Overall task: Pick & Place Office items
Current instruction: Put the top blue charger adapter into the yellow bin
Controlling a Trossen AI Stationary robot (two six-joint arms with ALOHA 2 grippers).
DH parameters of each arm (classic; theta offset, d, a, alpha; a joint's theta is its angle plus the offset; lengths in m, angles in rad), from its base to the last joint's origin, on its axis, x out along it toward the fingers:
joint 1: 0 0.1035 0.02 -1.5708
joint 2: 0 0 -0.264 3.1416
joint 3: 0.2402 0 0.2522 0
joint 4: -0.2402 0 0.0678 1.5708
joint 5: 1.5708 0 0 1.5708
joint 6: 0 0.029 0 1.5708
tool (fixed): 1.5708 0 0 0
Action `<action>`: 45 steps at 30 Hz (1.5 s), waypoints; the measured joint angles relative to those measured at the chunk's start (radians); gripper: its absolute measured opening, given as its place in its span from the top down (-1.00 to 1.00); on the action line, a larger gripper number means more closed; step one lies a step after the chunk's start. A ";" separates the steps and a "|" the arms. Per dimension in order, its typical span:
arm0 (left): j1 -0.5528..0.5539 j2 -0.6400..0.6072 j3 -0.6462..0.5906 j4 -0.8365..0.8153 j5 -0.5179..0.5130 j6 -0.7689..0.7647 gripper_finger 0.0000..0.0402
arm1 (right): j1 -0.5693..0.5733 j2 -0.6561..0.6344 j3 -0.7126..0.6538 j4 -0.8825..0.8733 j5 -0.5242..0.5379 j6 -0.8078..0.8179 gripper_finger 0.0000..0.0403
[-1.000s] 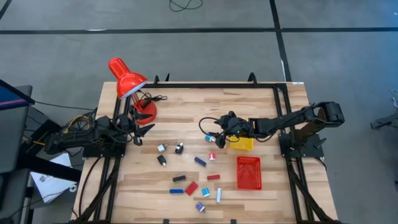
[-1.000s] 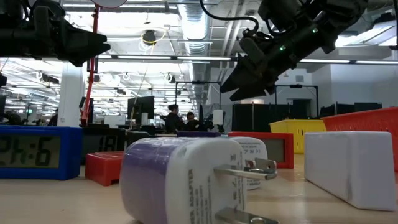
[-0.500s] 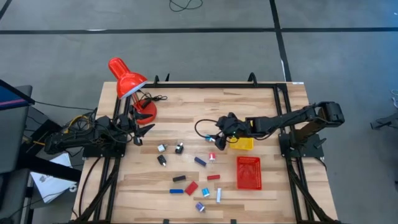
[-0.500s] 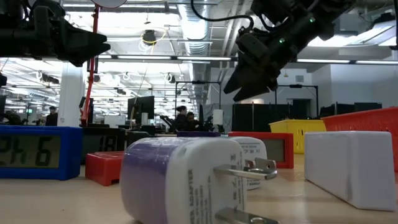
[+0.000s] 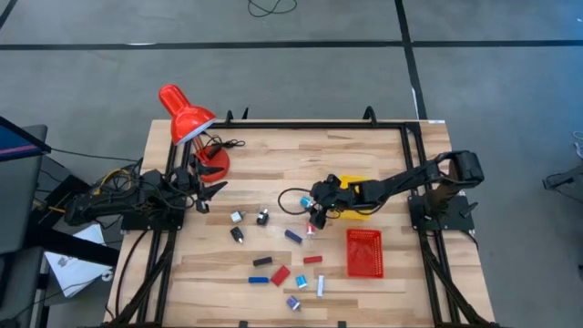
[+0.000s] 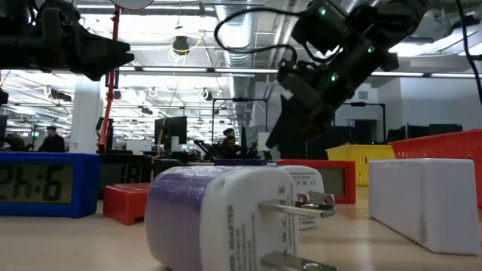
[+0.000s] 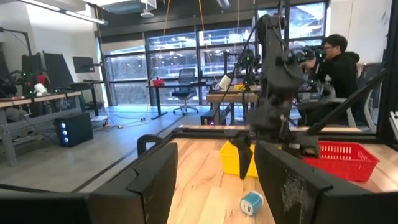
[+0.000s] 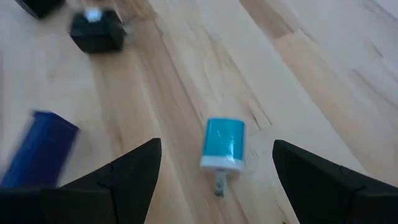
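Observation:
Small office items lie scattered on the wooden table (image 5: 383, 146): black clips (image 5: 263, 217), a blue bar (image 5: 292, 236), a red bar (image 5: 312, 260) and a purple-and-white plug (image 6: 218, 218). My right gripper (image 5: 315, 219) hangs open, tilted down, just above a light-blue plug (image 8: 225, 138). That plug lies flat on the wood, in line with the gap between the fingers (image 8: 217, 143). A blue bar (image 8: 46, 149) and a black piece (image 8: 99, 31) lie beside it. My left gripper (image 5: 205, 191) waits open at the table's left, beside the red lamp's base (image 5: 215, 164).
A yellow tray (image 5: 355, 208) lies under the right arm, and a red mesh basket (image 5: 364, 252) stands just nearer. The red desk lamp (image 5: 187, 118) stands at the far left. More items lie near the front edge, among them a white block (image 6: 425, 199) and a blue clock (image 6: 45, 184).
My right gripper has come down and toward the table's near edge, tipping further downward, until it hangs over the small items in the middle. It has stayed open. Nothing on the table has moved.

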 joint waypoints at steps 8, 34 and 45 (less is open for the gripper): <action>0.000 0.021 0.000 0.014 0.000 0.000 -0.04 | -0.006 0.032 -0.001 0.006 0.009 -0.031 -0.50; 0.000 0.082 0.000 0.052 0.000 0.000 -0.04 | -0.002 0.127 -0.001 0.086 0.028 -0.105 -0.29; 0.000 0.120 0.000 0.075 0.000 0.000 -0.04 | -0.003 0.125 0.000 0.081 0.008 -0.105 0.41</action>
